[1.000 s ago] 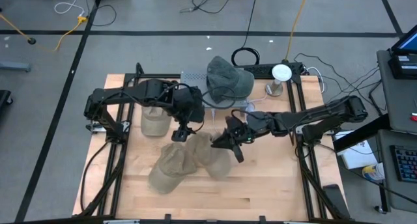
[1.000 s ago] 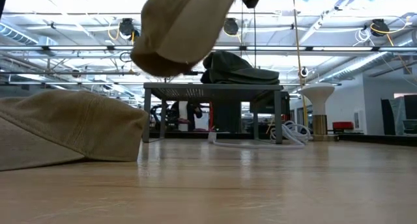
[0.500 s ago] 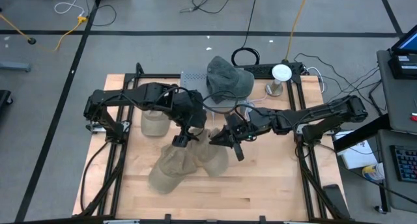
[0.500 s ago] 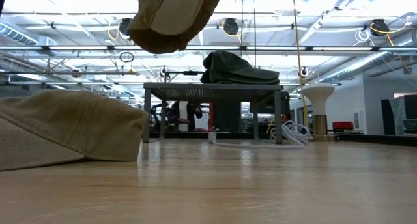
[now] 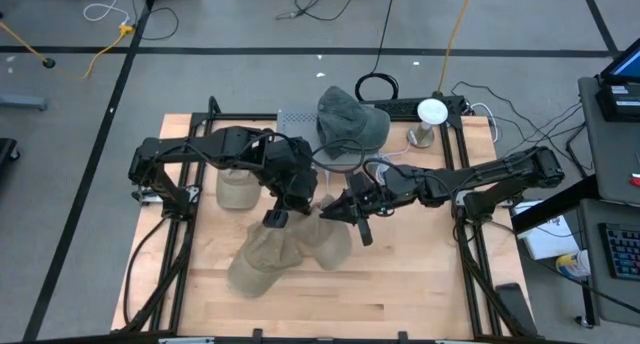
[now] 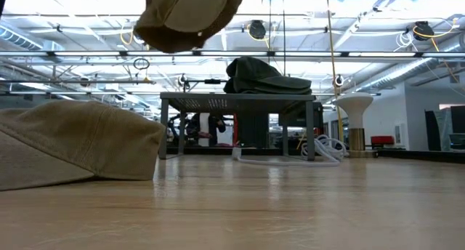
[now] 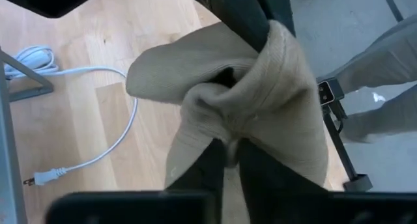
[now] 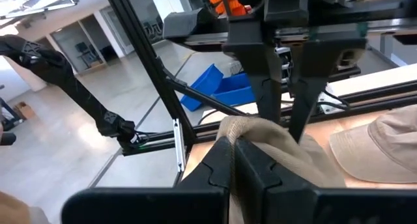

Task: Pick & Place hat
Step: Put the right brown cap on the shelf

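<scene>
High view: both arms meet mid-counter [image 5: 400, 284] over one tan hat [image 5: 328, 236]; left pincer [image 5: 281, 212] and right pincer [image 5: 342, 212] each grip an edge of it. Three tan hats total: the held one, a second tan hat [image 5: 258, 264] lying just beside it toward the front-left, a third tan hat [image 5: 236, 187] under the left arm. One dark green hat [image 5: 350, 121] sits on a small mesh stand [image 5: 292, 116] at the back edge, a white round-top post [image 5: 431, 112] near it on the right, and a black cable coil [image 5: 376, 86] on the floor behind. Versus a second ago, both pincers have risen slightly and the hat has come up with them. Low view: the held hat [image 6: 190, 16] hangs well above the wood, higher in the picture than before, partly blocking the ceiling; the resting hat [image 6: 76, 142] fills the left foreground. Left wrist view: left pincer [image 7: 229, 152] clamped on bunched hat fabric [image 7: 260, 107]; white power cord [image 7: 98, 120] on the counter below. Right wrist view: right pincer [image 8: 232, 149] closed on the hat edge [image 8: 273, 142], with the left pincer's fingers [image 8: 270, 87] pinching the same hat from above.
</scene>
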